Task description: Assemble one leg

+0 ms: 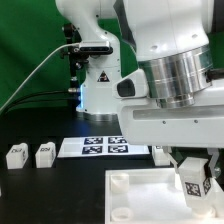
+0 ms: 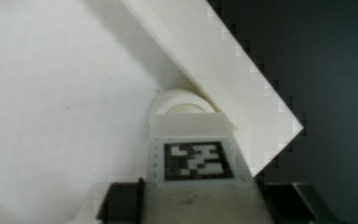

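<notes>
Wrist view looks straight down the gripper (image 2: 202, 203): its two dark fingers (image 2: 130, 203) stand on either side of the leg (image 2: 195, 150), narrowed until each presses a side of the white block, so the tool has the leg clamped between them. The leg's black-and-white square tag faces the camera, and its rounded far end points away from the fingers. That end lies over a round corner socket just inside the slanted edge of the large white panel (image 2: 69, 100). From this angle I cannot tell whether it touches the panel or hangs just above it. Beyond that edge, on the other side of the gripper, lies the dark table (image 2: 327, 50).

From the exterior view, the gripper (image 1: 191, 176) hangs under the arm's broad wrist with the leg (image 1: 192, 184) in its grip, tag outward. The leg is directly over the panel (image 1: 150, 200), near the panel's edge. A round corner socket (image 1: 118, 182) sits on the panel well off to the exterior view's left of the tool. Behind the tool and to that same side, the marker board (image 1: 105, 147) lies flat on the table. Farther that way, well apart from the gripper, two loose legs (image 1: 43, 153) stand side by side.
</notes>
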### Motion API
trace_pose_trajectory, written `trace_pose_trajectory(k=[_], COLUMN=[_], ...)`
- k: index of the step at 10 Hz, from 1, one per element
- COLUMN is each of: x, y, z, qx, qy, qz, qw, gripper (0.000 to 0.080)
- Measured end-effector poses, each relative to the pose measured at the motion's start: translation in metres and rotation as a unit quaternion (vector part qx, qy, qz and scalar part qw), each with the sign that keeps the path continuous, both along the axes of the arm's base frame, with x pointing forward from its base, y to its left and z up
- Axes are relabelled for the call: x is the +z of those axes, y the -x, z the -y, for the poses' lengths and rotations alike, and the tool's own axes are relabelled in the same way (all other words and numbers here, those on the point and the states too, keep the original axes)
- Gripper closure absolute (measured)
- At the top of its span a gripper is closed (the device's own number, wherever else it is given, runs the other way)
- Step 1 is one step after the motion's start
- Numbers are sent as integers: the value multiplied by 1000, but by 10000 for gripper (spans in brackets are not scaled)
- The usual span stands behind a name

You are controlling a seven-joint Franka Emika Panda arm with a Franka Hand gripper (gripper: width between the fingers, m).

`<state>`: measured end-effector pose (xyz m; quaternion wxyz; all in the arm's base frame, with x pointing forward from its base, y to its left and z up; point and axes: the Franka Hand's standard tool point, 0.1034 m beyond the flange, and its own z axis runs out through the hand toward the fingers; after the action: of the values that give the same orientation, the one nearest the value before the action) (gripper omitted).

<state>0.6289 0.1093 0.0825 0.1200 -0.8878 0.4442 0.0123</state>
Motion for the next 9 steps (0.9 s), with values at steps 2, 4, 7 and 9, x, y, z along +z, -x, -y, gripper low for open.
trace_pose_trajectory(k=[2, 4, 7, 9], x=[-1, -6, -7, -8], y=[5, 9, 9, 9], z=[-8, -27, -32, -32], qx=[-114, -267, -327, -322], qy=[-16, -47, -60, -59], qz=[-13, -41, -57, -56], qw=[993, 962, 941, 943], gripper=[502, 502, 503, 494])
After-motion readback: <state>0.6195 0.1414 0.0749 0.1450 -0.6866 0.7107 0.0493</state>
